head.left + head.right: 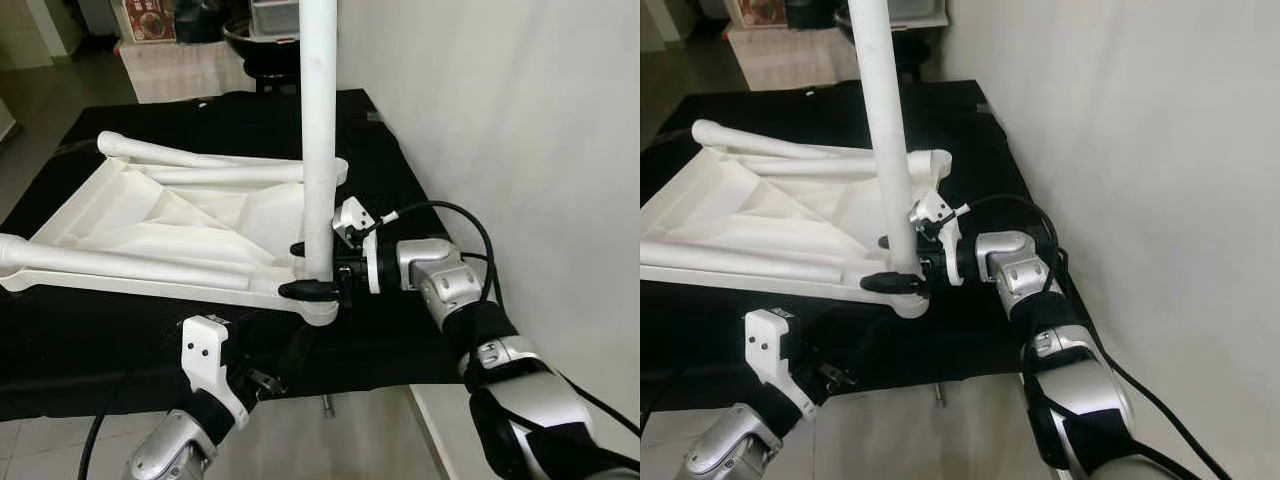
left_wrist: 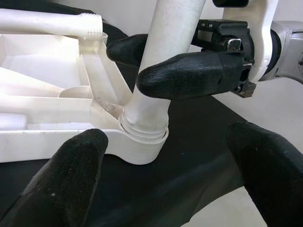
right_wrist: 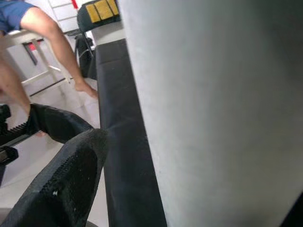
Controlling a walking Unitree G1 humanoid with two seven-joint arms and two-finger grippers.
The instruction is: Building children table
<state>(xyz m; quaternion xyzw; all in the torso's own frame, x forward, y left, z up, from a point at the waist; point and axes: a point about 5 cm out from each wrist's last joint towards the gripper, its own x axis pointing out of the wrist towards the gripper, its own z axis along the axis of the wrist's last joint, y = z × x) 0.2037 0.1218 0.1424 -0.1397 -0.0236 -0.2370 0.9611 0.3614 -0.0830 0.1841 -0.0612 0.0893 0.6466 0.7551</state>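
We see the white table top lying upside down on the black bench, with four legs that we can count. Three legs lie along the frame: one long leg at the near edge and two legs at the far edge. The fourth leg stands upright in the corner socket nearest to the wall, so its long axis is vertical.

Our right hand reaches in from the wall side, horizontally, and its two black fingers stand open on either side of the low part of the upright leg, just above the socket. Our left hand is below and in front of this corner. It holds nothing, and its fingers stand wide apart, pointing up at the socket from the near bench edge.

We judge that the coming move turns on the leg staying straight over the socket; the right hand is the one at the leg, and the left is near enough to steady the frame. In the right wrist view a person's legs are seen far behind.
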